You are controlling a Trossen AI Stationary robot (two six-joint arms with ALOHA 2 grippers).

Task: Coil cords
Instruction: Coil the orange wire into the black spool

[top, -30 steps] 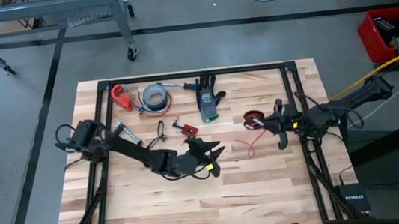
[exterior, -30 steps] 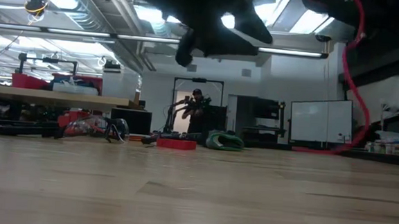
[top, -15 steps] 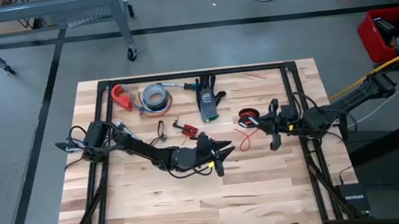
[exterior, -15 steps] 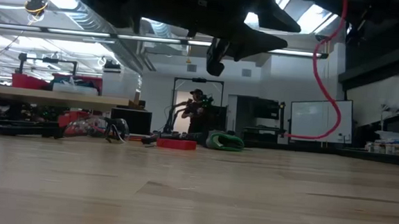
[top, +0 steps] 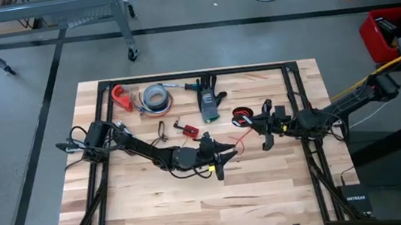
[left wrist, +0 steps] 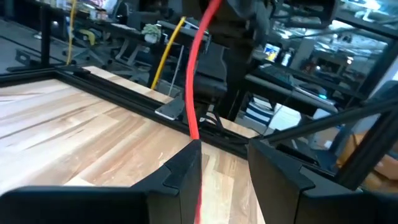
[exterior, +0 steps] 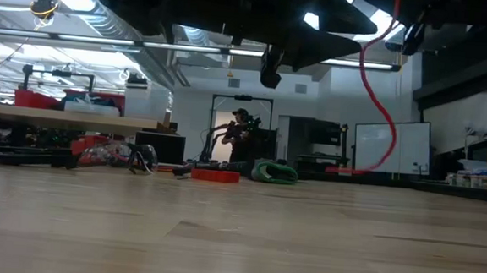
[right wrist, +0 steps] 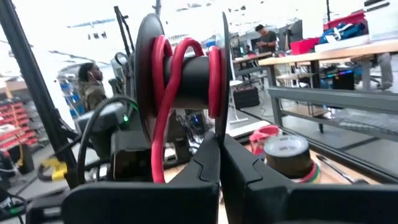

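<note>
From above: my left pincer (top: 224, 154) sits over the middle of the table (top: 270, 195), fingers spread, with the loose end of the red cord (top: 237, 144) running right at its tip. My right pincer (top: 253, 124) is just across from it, pressed tight together, carrying a small spool (top: 242, 114) wound with that same red cord. Further back on the boards lie a green-and-black glove (top: 209, 102), a grey tape roll (top: 156, 96), a red clamp (top: 120, 95) and a little red-and-black connector (top: 188, 130) (none of them touched by either arm).

Down at table height: both arms are dark shapes overhead, and the red cord (exterior: 375, 94) hangs in a wavy line below them, clear of the wood. The glove (exterior: 273, 171) shows green far back.

Left wrist camera: my two fingers (left wrist: 180, 171) stand apart, and the red cord (left wrist: 196, 106) drops straight down along the inner side of one of them; I can't quite tell whether it touches.

Right wrist camera: my fingers (right wrist: 208, 158) are shut against each other below the spool (right wrist: 186, 78), red cord (right wrist: 163, 118) looped round its black core and trailing down. The tape roll (right wrist: 287, 154) sits beyond.
</note>
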